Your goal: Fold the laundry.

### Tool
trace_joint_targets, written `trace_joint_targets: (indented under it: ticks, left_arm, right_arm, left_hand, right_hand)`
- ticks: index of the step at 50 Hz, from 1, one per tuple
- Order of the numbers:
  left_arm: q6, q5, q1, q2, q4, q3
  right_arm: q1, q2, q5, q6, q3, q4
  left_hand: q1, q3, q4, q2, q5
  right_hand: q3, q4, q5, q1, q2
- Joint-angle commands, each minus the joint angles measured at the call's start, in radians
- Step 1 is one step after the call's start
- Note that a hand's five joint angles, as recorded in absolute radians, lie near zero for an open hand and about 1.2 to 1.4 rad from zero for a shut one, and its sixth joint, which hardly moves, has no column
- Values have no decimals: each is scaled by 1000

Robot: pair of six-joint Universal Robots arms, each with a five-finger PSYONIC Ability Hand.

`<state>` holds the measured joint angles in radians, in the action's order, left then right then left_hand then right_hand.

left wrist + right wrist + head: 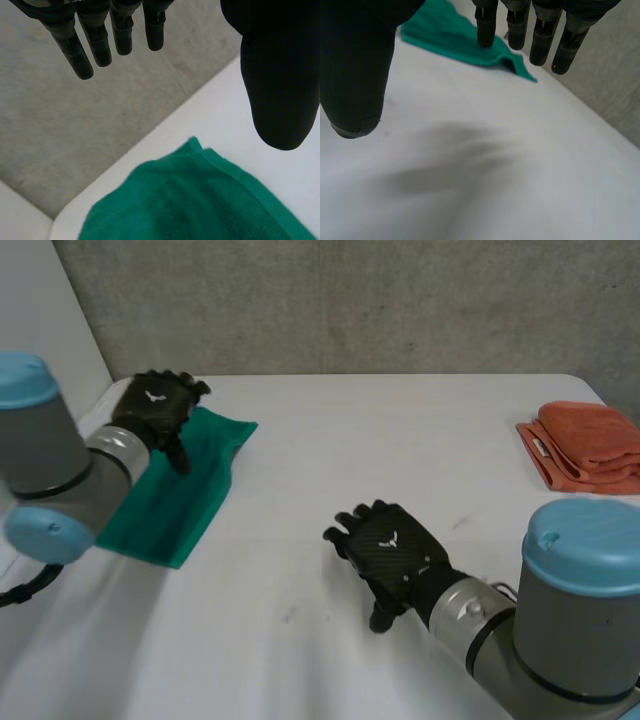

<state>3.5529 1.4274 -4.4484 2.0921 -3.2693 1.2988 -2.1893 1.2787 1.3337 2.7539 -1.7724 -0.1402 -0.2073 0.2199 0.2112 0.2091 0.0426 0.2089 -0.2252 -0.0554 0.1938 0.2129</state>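
A folded green towel (185, 485) lies on the white table (380, 440) at the left. My left hand (155, 405) hovers over the towel's far end, fingers straight and open, holding nothing. In the left wrist view the green towel (200, 200) lies below the left hand's fingers (95, 40), apart from them. My right hand (392, 550) hangs open over the bare table near the middle front. In the right wrist view its fingers (540, 35) are straight above the tabletop, with the green towel (455, 37) beyond the fingertips.
A folded orange towel (590, 445) rests at the table's far right edge. A grey wall (350, 300) stands behind the table. The table's left edge runs just beside the green towel.
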Motion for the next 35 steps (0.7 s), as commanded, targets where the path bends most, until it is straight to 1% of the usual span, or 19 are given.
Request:
trace_joint_targets:
  ticks: [1, 2, 5, 6, 9, 11, 12, 15, 19, 20, 22, 23, 24, 29, 35]
  left_arm:
    - [124, -19, 6, 239, -1, -194]
    - [162, -19, 7, 290, -3, -240]
    - [221, -21, 7, 362, -12, -311]
    - [257, -22, 7, 408, -21, -361]
    - [296, -27, 7, 488, -26, -445]
    - [300, -36, 6, 525, -26, -493]
    - [300, -56, 4, 564, -24, -545]
    - [302, -85, 4, 608, -20, -601]
    - [302, -104, 6, 664, -16, -673]
    - [302, -105, 7, 683, -15, -694]
    - [304, -104, 15, 697, -9, -711]
    - [307, -104, 21, 703, -3, -716]
    - [307, -101, 24, 704, -1, -717]
    - [310, -87, 41, 701, 0, -717]
    - [308, -45, 38, 684, -6, -714]
  right_arm:
    - [39, 4, 10, -2, -70, -33]
    - [54, 10, 10, -6, -88, -41]
    - [72, 21, 10, -20, -116, -50]
    - [86, 27, 10, -31, -134, -58]
    - [111, 31, 10, -46, -162, -68]
    - [121, 34, 10, -51, -174, -75]
    - [126, 37, 10, -53, -180, -78]
    - [152, 51, 10, -53, -197, -90]
    - [180, 76, 10, -53, -206, -93]
    - [190, 85, 10, -53, -206, -93]
    - [200, 91, 10, -53, -206, -93]
    - [210, 96, 10, -53, -206, -93]
    - [215, 99, 10, -53, -205, -93]
    - [249, 117, 9, -53, -205, -93]
    - [270, 142, 1, -53, -213, -93]
  left_hand:
    - [-21, 8, 17, 19, 11]
    - [-27, 14, 23, 25, 17]
    - [-41, 29, 37, 40, 32]
    - [-59, 46, 55, 57, 49]
    - [-76, 64, 73, 75, 67]
    - [-109, 96, 105, 107, 99]
    - [-147, 134, 143, 145, 137]
    - [-211, 199, 208, 210, 202]
    - [-519, 506, 515, 517, 509]
    - [-732, 720, 728, 730, 722]
    - [-939, 926, 935, 937, 929]
    - [-1161, 1148, 1157, 1159, 1151]
    - [-1189, 1176, 1185, 1187, 1179]
    - [-1189, 1176, 1185, 1187, 1179]
    - [-1189, 1176, 1185, 1187, 1179]
  right_hand:
    - [-34, 51, 55, -19, -38]
    - [-34, 51, 55, -19, -38]
    - [-34, 51, 55, -19, -38]
    - [-34, 51, 55, -19, -38]
    - [-34, 51, 55, -19, -38]
    - [-34, 51, 55, -19, -38]
    - [-34, 51, 55, -19, -38]
    - [-34, 51, 55, -19, -38]
    - [-34, 51, 55, -19, -38]
    - [-34, 51, 55, -19, -38]
    - [-34, 51, 55, -19, -38]
    - [-34, 51, 55, -19, -38]
    - [-34, 51, 55, -19, -38]
    - [-34, 51, 55, -19, -38]
    - [-34, 51, 55, -19, -38]
